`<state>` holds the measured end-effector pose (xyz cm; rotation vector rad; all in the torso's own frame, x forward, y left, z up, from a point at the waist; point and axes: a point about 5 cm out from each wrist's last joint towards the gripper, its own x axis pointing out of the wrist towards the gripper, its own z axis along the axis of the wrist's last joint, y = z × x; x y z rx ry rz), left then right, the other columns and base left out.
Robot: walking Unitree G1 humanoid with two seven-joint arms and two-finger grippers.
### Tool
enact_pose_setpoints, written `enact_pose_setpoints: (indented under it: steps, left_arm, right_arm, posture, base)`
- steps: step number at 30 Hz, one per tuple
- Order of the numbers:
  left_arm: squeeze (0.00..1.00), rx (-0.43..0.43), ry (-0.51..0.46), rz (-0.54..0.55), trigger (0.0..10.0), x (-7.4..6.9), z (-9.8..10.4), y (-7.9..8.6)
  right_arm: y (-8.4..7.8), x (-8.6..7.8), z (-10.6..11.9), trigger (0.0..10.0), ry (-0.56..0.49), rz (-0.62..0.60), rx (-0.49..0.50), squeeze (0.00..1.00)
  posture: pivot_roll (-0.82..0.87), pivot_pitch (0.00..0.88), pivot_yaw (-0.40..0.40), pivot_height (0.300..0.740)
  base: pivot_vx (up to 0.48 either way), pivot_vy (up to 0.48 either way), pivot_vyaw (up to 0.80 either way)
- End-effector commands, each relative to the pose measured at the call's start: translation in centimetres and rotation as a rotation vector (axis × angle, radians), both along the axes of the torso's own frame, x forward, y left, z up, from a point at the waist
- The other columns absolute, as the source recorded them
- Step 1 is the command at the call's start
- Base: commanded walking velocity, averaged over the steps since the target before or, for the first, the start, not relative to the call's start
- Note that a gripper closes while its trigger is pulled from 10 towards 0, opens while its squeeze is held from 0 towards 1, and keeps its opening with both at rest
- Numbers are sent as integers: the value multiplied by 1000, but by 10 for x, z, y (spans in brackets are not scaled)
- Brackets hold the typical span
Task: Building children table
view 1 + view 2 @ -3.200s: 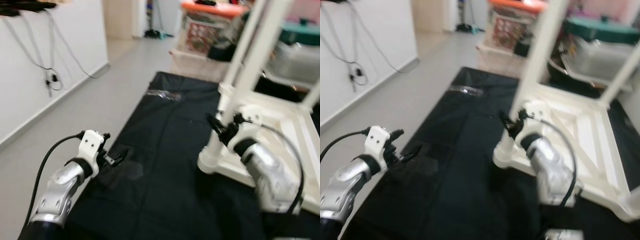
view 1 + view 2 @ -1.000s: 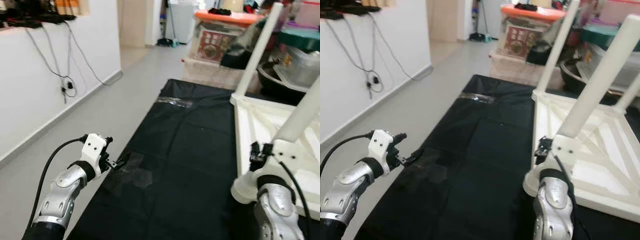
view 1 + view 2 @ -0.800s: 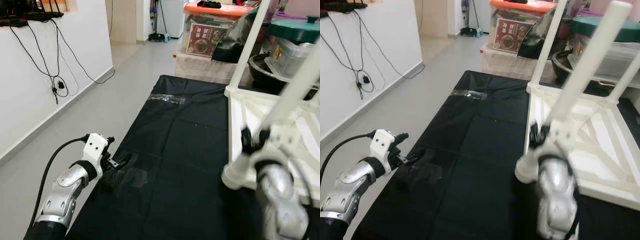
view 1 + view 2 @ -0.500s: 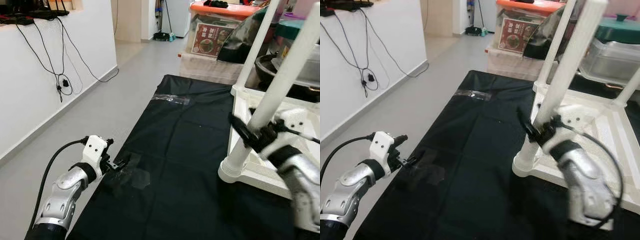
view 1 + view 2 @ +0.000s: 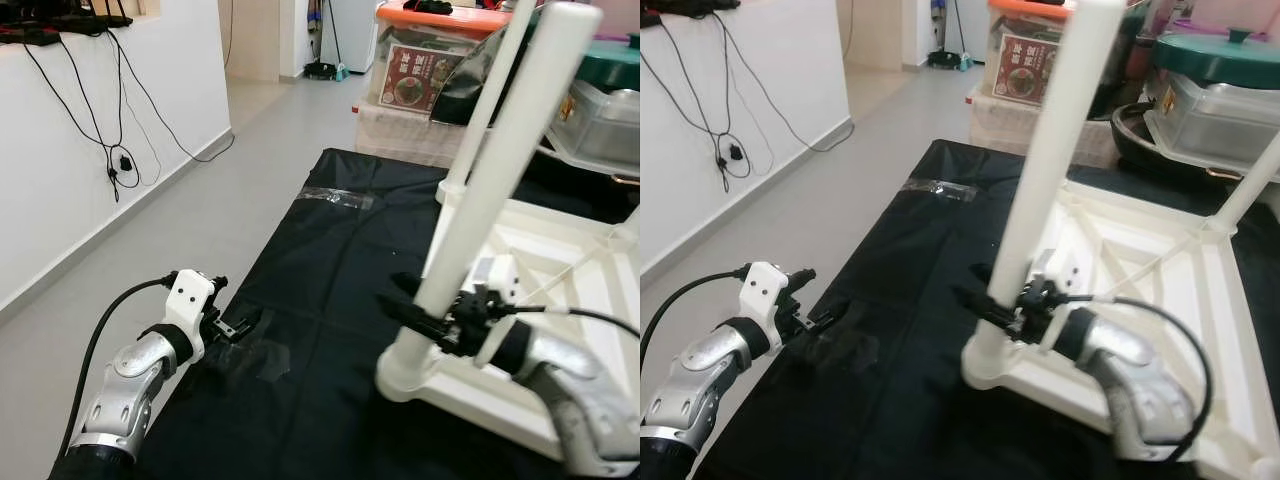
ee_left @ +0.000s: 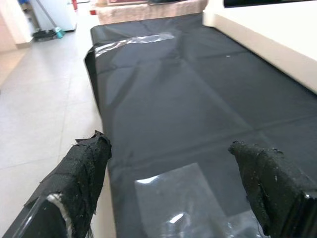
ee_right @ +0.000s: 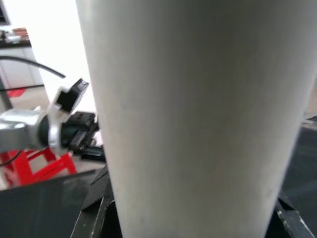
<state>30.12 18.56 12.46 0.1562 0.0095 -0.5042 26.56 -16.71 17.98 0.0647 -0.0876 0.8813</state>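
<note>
White plastic children's table (image 5: 1160,270) lies upside down on a black sheet (image 5: 340,290), underside up, showing a rectangular frame with diagonal bracing ribs. Round white legs stand up from its corners: the near-left leg (image 5: 490,190) is seated in a round socket at the corner and leans slightly, a second leg (image 5: 490,90) stands at the far-left corner, and a third (image 5: 1245,190) rises at the far-right corner.

Home – tiled floor (image 5: 190,215), stacked storage bins (image 5: 425,60), cooking pot (image 5: 1215,85), wall cables (image 5: 115,110).
</note>
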Motion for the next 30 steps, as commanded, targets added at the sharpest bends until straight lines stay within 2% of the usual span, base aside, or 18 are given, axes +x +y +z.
enact_pose_setpoints:
  steps: [1, 2, 4, 6, 8, 9, 10, 11, 13, 15, 16, 19, 20, 22, 26, 27, 28, 30]
  left_arm:
    - [0, 12, 3, -1, 10000, -2, -1, 2]
    - [0, 12, 3, -3, 10000, -2, -1, 1]
    - [0, 13, 5, -9, 10000, -1, -1, 0]
    - [0, 13, 6, -13, 10000, -1, -1, -1]
    - [0, 13, 6, -13, 10000, -1, -1, -1]
    - [0, 14, 6, -14, 10000, -1, -1, -1]
    - [0, 14, 6, -14, 10000, -1, -1, -1]
    - [0, 15, 6, -14, 10000, -1, -1, -1]
    - [0, 17, 11, -19, 10000, -1, -1, 0]
    - [0, 18, 13, -22, 10000, -1, -2, 0]
    - [0, 18, 16, -30, 10000, 0, -2, -3]
    - [0, 17, 16, -35, 10000, 0, -2, -4]
    - [0, 15, 15, -33, 10000, 1, -2, -4]
    - [0, 15, 14, -33, 10000, 1, -2, -4]
    - [0, 16, 13, -24, 10000, 0, -1, -1]
    - [0, 16, 13, -22, 10000, 0, -2, 0]
    - [0, 16, 13, -22, 10000, 0, -2, 0]
    - [0, 16, 13, -20, 10000, 0, -2, 0]
  right_arm:
    - [-5, 5, -9, 0, 51, -112, 6, 0]
    - [-14, 12, -20, 0, 105, -317, -10, 0]
    - [-54, 15, -50, 0, 272, -922, -55, 0]
    - [-76, 3, -66, 0, 369, -1213, -77, 0]
    - [-82, -2, -70, 0, 392, -1278, -80, 0]
    - [-90, -19, -78, 0, 428, -1407, -81, 0]
    - [-90, -19, -78, 0, 428, -1407, -81, 0]
    - [-96, -31, -83, 0, 453, -1496, -85, 0]
    - [-84, -49, -75, 0, 409, -1535, -98, 0]
    - [-77, -51, -70, 0, 386, -1515, -97, 0]
    - [-59, -41, -53, 10000, 322, -1401, -81, 0]
    - [-50, -35, -45, 10000, 293, -1372, -72, 0]
    - [-44, -24, -30, 10000, 203, -1300, -5, 1000]
    - [-42, -20, -25, 10000, 169, -1266, 18, 1000]
    - [-45, 0, -3, 10000, 93, -1080, 118, 1000]
    - [-44, 5, 4, 10000, 76, -972, 145, 0]
    - [-44, 5, 4, 10000, 76, -972, 145, 0]
    - [-46, 9, 17, 10000, 44, -760, 162, 0]
  posture:
    - [88, 0, -86, 740]
    - [81, 0, -82, 740]
    - [75, 0, -76, 740]
    - [72, 0, -75, 740]
    - [72, 0, -75, 740]
    - [72, 0, -70, 740]
    - [72, 0, -70, 740]
    - [70, 0, -67, 740]
    - [56, 0, -55, 740]
    - [56, 0, -55, 740]
    - [51, 0, -49, 740]
    - [51, 0, -49, 740]
    - [58, 0, -54, 740]
    - [58, 0, -54, 740]
    - [68, 0, -59, 740]
    - [70, 0, -63, 740]
    - [70, 0, -63, 740]
    - [79, 0, -67, 740]
  base:
    - [0, 0, 0]
    - [0, 0, 0]
    - [0, 0, 0]
    - [0, 0, 0]
    - [0, 0, 0]
    - [0, 0, 0]
    - [0, 0, 0]
    - [0, 0, 0]
    - [0, 0, 0]
    - [0, 0, 0]
    - [0, 0, 0]
    - [0, 0, 0]
    - [0, 0, 0]
    - [0, 0, 0]
    - [0, 0, 0]
    - [0, 0, 0]
    - [0, 0, 0]
    - [0, 0, 0]
